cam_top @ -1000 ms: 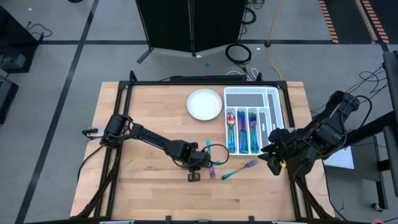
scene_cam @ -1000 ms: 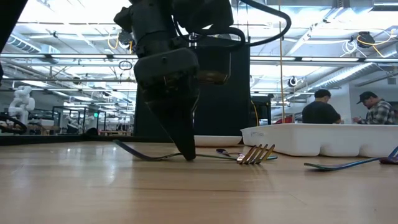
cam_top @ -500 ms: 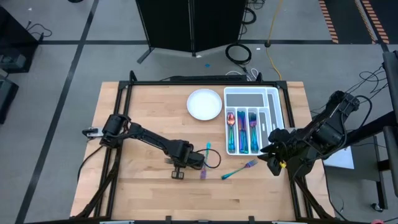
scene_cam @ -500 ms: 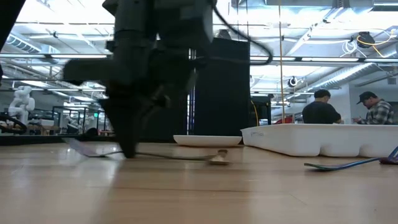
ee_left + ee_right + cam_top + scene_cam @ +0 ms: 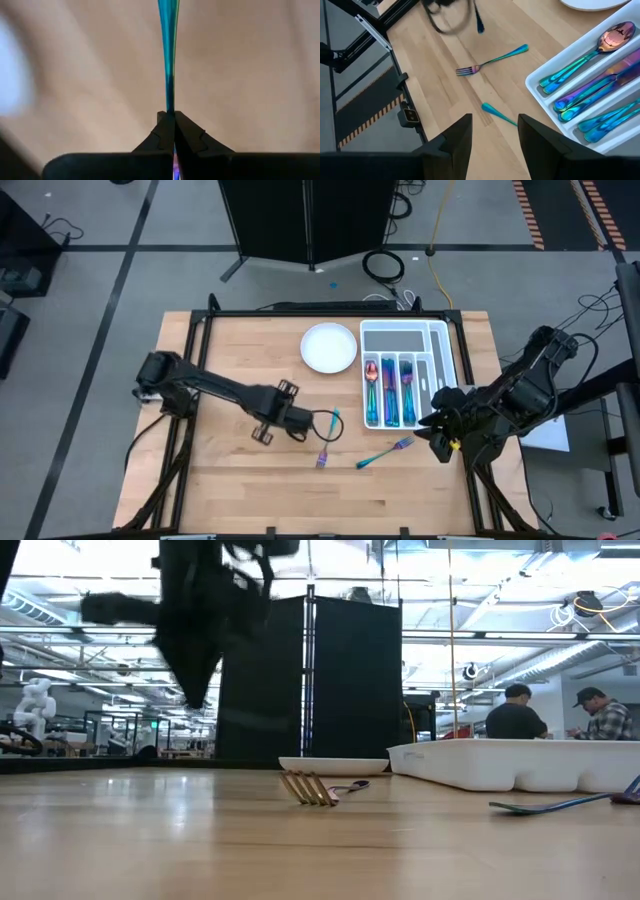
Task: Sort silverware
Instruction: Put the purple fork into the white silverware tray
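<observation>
Left gripper (image 5: 300, 423) has retreated from white compartmented tray (image 5: 440, 340), jaws clamped on slim iridescent teal utensil (image 5: 328, 438); lift level before carrying trayward; right gripper (image 5: 440, 432) parted.

We see two dark, near-black jointed arms. A black cable loops beside the left end effector (image 5: 268, 420), whose matte black fingers (image 5: 187, 137) taper to stepped, notched tips. The right end effector (image 5: 440, 435) carries a small yellow marking, its fingers (image 5: 457, 137) broad and dark.
</observation>
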